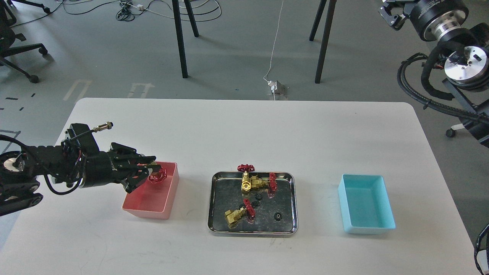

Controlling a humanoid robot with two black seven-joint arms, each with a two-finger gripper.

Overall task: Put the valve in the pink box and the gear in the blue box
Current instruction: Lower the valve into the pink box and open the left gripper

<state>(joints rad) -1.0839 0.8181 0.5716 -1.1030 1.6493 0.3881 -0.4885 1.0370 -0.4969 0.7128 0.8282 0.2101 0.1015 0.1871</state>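
Note:
My left gripper hangs over the left part of the pink box, shut on a valve whose red handwheel shows below the fingers. Three more valves lie in the steel tray: one upright, one beside it, one at the front left. Several tiny black gears lie among them, such as one at the front right and one in the middle. The blue box stands at the right and holds nothing. My right gripper is raised at the top right, partly cut off.
The white table's far edge runs across the middle of the view. Beyond it stand black stand legs, floor cables and an office chair. My right arm's joints and hoses fill the upper right.

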